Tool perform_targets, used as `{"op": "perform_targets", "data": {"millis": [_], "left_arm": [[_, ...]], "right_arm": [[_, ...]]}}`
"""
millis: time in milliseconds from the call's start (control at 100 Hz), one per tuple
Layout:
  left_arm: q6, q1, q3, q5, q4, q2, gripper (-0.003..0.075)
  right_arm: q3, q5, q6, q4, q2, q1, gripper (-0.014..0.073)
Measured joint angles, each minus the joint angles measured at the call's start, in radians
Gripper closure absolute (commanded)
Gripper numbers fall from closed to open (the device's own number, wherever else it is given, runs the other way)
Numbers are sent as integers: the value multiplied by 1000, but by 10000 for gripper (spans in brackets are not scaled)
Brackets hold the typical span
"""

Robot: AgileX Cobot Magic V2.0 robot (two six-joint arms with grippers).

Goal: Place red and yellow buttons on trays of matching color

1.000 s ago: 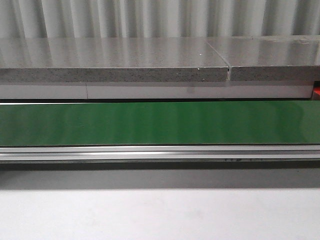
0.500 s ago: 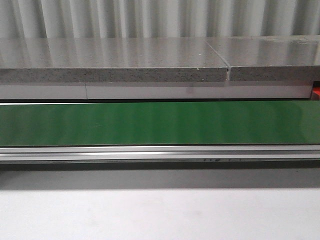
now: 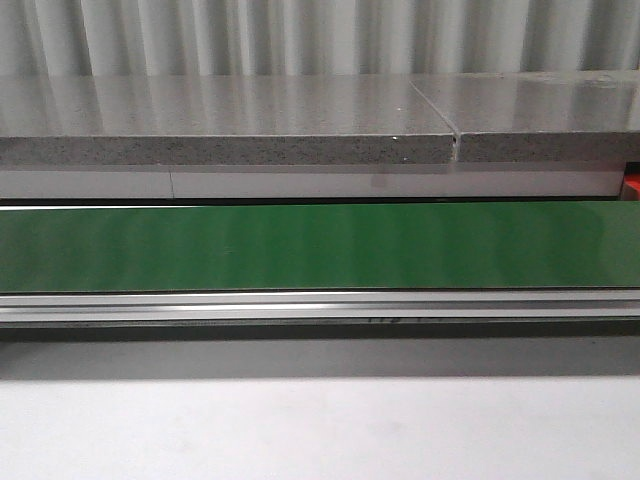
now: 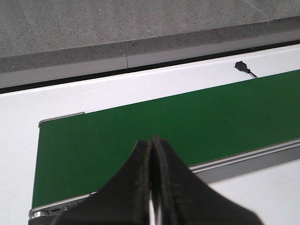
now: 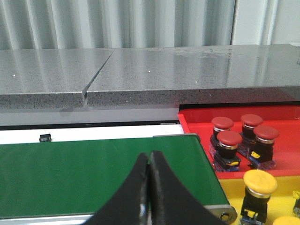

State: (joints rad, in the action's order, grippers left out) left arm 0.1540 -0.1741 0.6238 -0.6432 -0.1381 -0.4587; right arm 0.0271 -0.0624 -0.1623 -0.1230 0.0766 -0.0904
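Note:
In the right wrist view several red buttons (image 5: 229, 139) stand on the red tray (image 5: 197, 118) beside the belt's end. On the yellow tray (image 5: 233, 188) sits a yellow button (image 5: 259, 183), and another yellow button (image 5: 286, 220) shows at the picture's edge. My right gripper (image 5: 150, 157) is shut and empty above the green belt (image 5: 93, 173). My left gripper (image 4: 152, 142) is shut and empty over the belt's other end (image 4: 117, 140). In the front view the belt (image 3: 320, 247) carries nothing, and neither gripper nor any button shows there.
A grey stone ledge (image 3: 230, 135) runs behind the belt. An aluminium rail (image 3: 320, 305) borders the belt's near side, with white tabletop (image 3: 320, 430) in front. A small black connector (image 4: 241, 66) lies on the white surface beyond the belt.

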Motion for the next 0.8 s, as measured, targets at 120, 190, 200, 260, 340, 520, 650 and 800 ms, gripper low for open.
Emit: {"op": "perform_targets", "data": {"millis": [120,190,200,260,340,520,650,800], "left_arm": [[0,0,0,0,0,0,741],[0,0,0,0,0,0,741],[0,0,0,0,0,0,741],[0,0,0,0,0,0,741],[0,0,0,0,0,0,741],[0,0,0,2,0,0,741],[0,0,0,2,0,0,741],[0,0,0,2,0,0,741]], "right_arm": [[2,98,-17,-11,-75,0,653],[2,130,-19,-13,-83,0,653],[2,134,-19,-13,-83,0,653],[2,155,-20,-14,-85,0,653],[2,166,-20,-14,-85,0,653],[2,171,46,39,-85,2,653],[2,171,72,59,-85,2,653],[2,172,74,63,-85,2,653]]}}
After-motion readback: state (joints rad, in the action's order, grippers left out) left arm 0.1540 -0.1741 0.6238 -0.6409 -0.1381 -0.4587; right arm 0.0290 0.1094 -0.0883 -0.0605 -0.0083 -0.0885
